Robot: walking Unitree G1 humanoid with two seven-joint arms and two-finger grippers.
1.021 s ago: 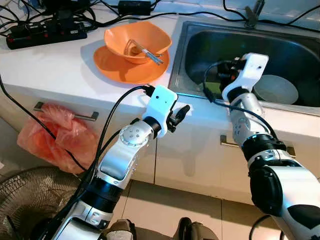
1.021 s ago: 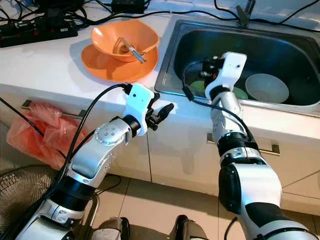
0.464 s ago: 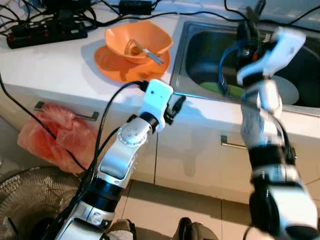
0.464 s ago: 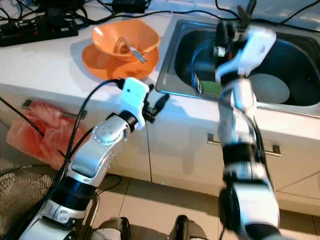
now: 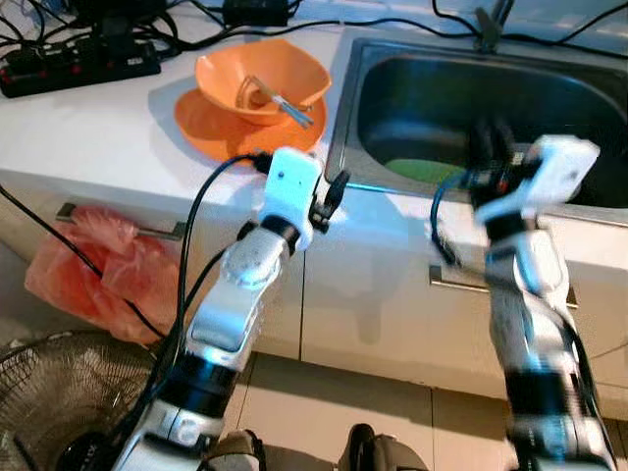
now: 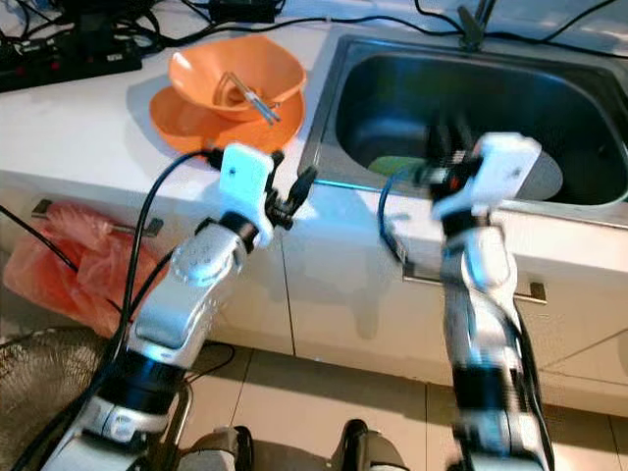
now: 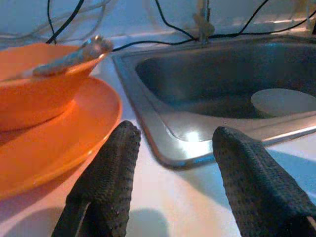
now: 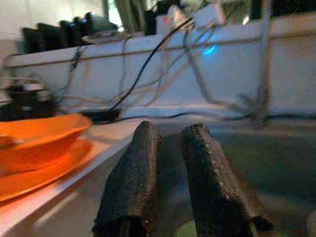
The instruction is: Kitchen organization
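Across the white desk (image 5: 88, 128), a steel sink (image 5: 392, 74) is set on the right, and white cabinet fronts (image 5: 373, 285) with bar handles are seen below its edge. On the floor at the left, a fan (image 5: 49, 392) is visible, with a red plastic bag (image 5: 93, 270) hung from a drawer handle above it. Left of the sink, an orange plate (image 5: 211, 128) is laid on the desk, and an orange bowl (image 5: 260, 74) holding utensils (image 5: 280, 98) is stacked on it. A pale dish (image 7: 284, 101) and a green item (image 5: 417, 169) are seen down in the sink. Black power strips (image 5: 78, 64) and cables are spread along the back of the desk. The left gripper (image 7: 173, 148) is held low over the desk edge, between the plate and the sink rim, its fingers (image 7: 111, 173) spread apart and empty. The right gripper (image 8: 173, 153) is raised at the front edge of the sink, blurred, its fingers (image 8: 133, 182) drawn nearly together with nothing between them.
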